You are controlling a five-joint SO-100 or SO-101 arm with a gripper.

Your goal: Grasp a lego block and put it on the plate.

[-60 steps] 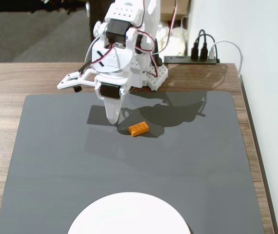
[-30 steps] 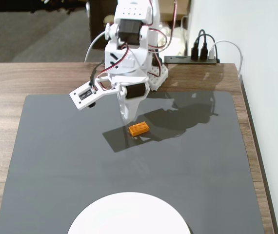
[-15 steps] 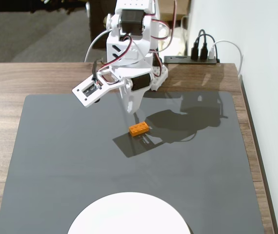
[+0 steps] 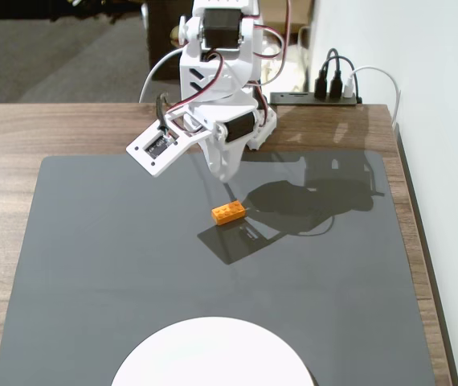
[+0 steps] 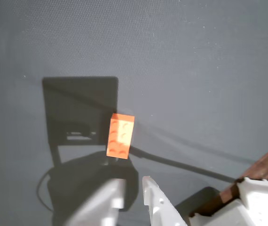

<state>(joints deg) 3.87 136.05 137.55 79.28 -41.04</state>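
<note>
Your white two-finger gripper (image 4: pixel 227 175) hanging above the dark grey mat (image 4: pixel 92 265), jaws nearly closed and empty, small orange studded plastic lego brick (image 4: pixel 228 213) lying flat on the mat just nearer than the fingertips, large plain white round plate (image 4: pixel 213 354) well apart at the near edge.

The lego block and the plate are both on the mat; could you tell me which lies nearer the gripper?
The lego block: small and orange, just below the gripper; the white plate sits at the bottom edge.

Bare grey mat (image 4: pixel 116 265) all round the lego block (image 4: pixel 228 212), open path to the plate (image 4: pixel 213 354), jaws above it
</note>
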